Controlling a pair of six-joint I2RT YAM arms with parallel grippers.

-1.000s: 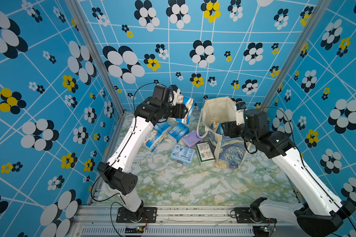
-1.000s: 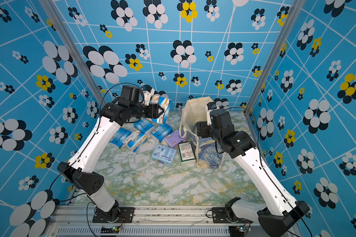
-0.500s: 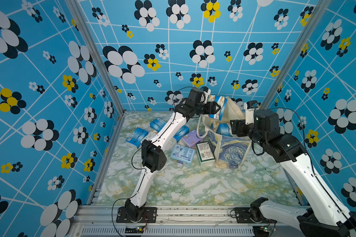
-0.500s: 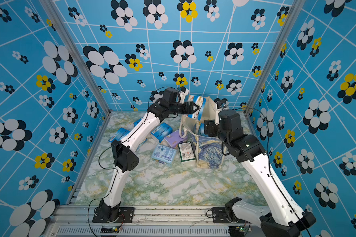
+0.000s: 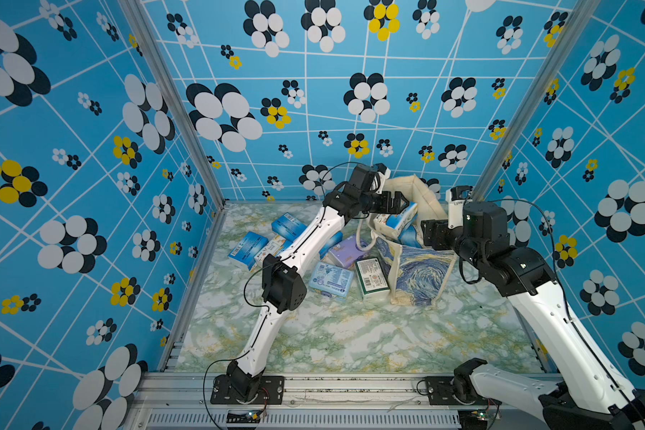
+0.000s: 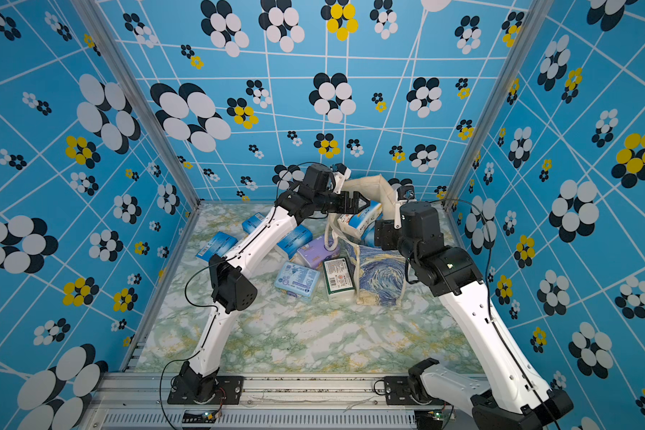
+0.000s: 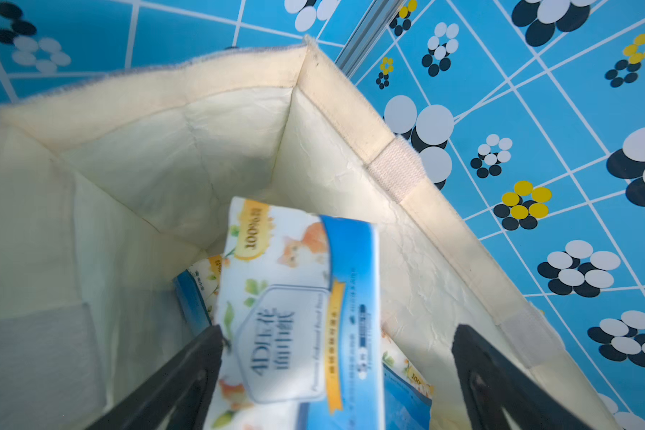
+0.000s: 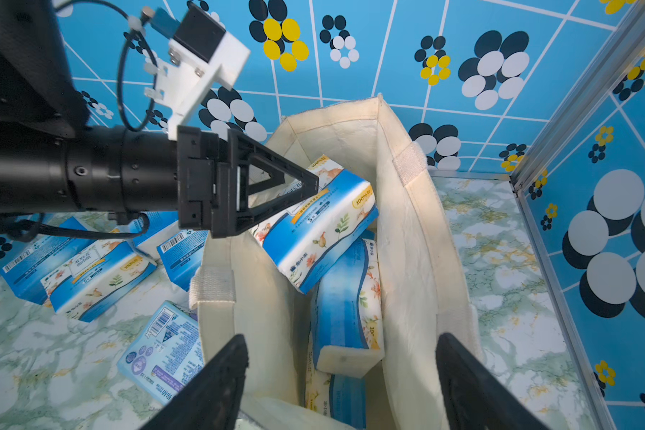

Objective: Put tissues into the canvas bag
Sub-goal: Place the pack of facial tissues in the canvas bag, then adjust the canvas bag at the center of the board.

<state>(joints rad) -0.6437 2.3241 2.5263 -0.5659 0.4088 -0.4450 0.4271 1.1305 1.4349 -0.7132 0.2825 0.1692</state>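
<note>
Cream canvas bag (image 5: 417,275): stands upright right of centre in both top views, mouth open upward, blue painted side turned to the lower edge of the frame.
Lie of the top pack (image 8: 321,223): white and blue, in the bag's mouth just under the left gripper (image 5: 403,203). We see its long axis slanting from lower left to upper right in the top views, neither flat nor on end, with the broad printed face turned up.
Grip, left gripper: jaws spread wider than the pack between them, clamping nothing, though one finger (image 7: 187,372) looks to brush the pack's edge.
Pose, left arm (image 5: 306,242): rises from the lower middle of the frame to a bent elbow, then slopes up and right. The wrist lies level, pointing right over the bag's mouth.
Grip, right gripper (image 8: 341,337): jaws wide apart over the bag's near end; we cannot tell whether they touch the cloth.
Pose, right arm (image 5: 537,298): climbs from the lower right corner up and left, folded at the elbow, wrist at the bag's right side.
Count in the bag: we count three, namely the top pack, a second pack (image 8: 345,309) lying lengthwise beneath it, and a third pack (image 8: 336,402) deeper and only partly seen.
Count on the table (image 5: 350,335): we count seven left of the bag. A lilac pack (image 5: 347,252), a pale blue pack (image 5: 330,279) and a green-and-white pack (image 5: 371,278) lie nearest it, and a heap (image 5: 272,242) of four more lies partly under the left arm.
</note>
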